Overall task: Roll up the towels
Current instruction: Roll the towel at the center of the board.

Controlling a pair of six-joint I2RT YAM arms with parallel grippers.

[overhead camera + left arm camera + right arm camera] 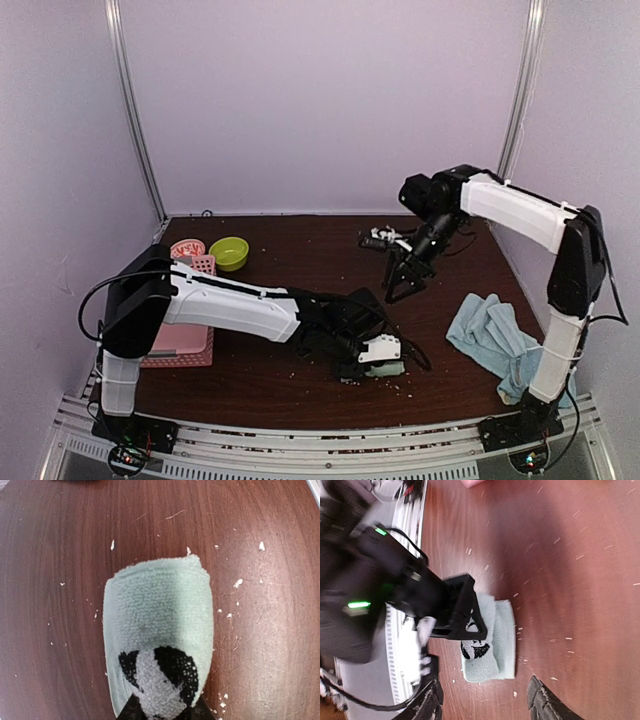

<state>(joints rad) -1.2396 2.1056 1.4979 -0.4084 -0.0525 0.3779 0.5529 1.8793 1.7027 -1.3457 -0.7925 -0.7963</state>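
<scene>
Front and centre: left gripper [165, 711] pinches mint towel [157, 615]; dark mark [175, 667] shows only in wrist views | right gripper [484, 680] spread

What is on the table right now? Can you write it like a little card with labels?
Green towel: rolled or folded small, dark mark on it, mid-table
Left gripper: pinching the green towel's near end
Right gripper: open, empty, raised above the table
Blue towels: crumpled heap, right side
Basket: pink, left side
Bowl: green, beside the basket's far end
</scene>
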